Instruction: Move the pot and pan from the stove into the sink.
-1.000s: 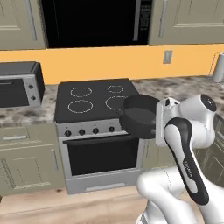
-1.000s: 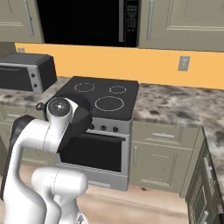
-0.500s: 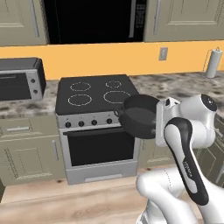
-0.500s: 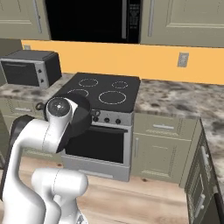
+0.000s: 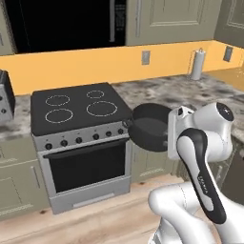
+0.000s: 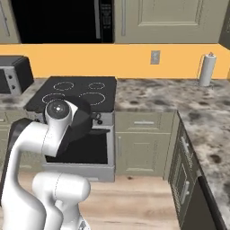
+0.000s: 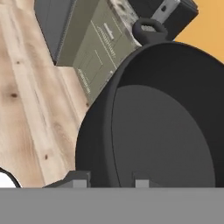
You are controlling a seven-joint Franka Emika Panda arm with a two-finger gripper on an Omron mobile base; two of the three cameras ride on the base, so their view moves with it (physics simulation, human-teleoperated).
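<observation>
Dark grey-black, the pot (image 5: 151,126) hangs in the air beside the stove (image 5: 78,108), over the floor in front of the counter (image 6: 152,96). In the hand view our claw (image 7: 107,180) pinches the pot's rim, one fingertip on each side of the wall. We judge we are in the carrying step; next we must reach the sink and lower the pot in. We can read no writing.

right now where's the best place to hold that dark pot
By the rim wall, as the gripper does now: one of the jaws inside, one outside the pot, opposite its small loop handle. The low, straight, thin wall suits a pinch; the body is too wide to span.
</observation>
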